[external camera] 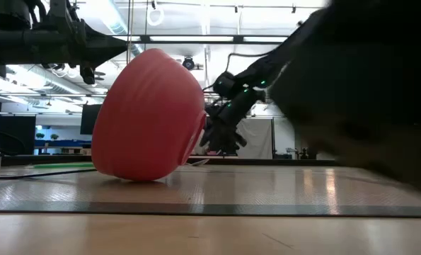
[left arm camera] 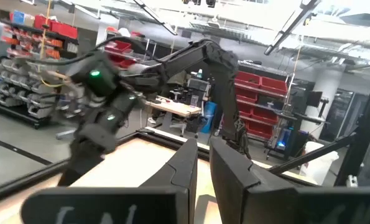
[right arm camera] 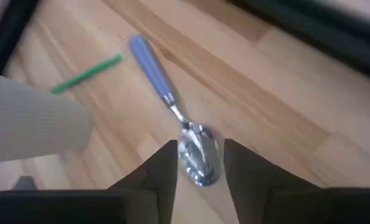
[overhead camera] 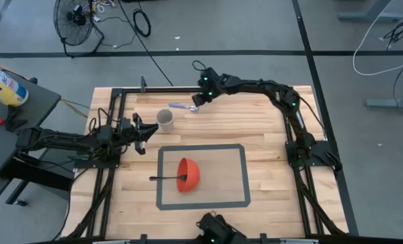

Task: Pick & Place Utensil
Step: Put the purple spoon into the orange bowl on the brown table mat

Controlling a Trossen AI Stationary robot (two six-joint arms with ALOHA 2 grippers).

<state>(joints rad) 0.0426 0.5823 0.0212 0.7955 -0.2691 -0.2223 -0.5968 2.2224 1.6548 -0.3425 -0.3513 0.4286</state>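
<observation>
The left pincer (overhead camera: 141, 133) hovers closed near the desk's (overhead camera: 269, 169) left edge, beside the pale cup (overhead camera: 164, 119). At the centre, the high view shows a black utensil (overhead camera: 163, 178) against the tipped red bowl (overhead camera: 188, 174). The right wrist view shows the right pincer (right arm camera: 199, 163) open astride the blue-handled spoon's (right arm camera: 166, 99) bowl near the far edge.

Looking straight down over the table (overhead camera: 269, 169), peering level past the red bowl (external camera: 150, 117), riding both wrists, close on the spoon (right arm camera: 194, 152), sharing the bowl.
</observation>
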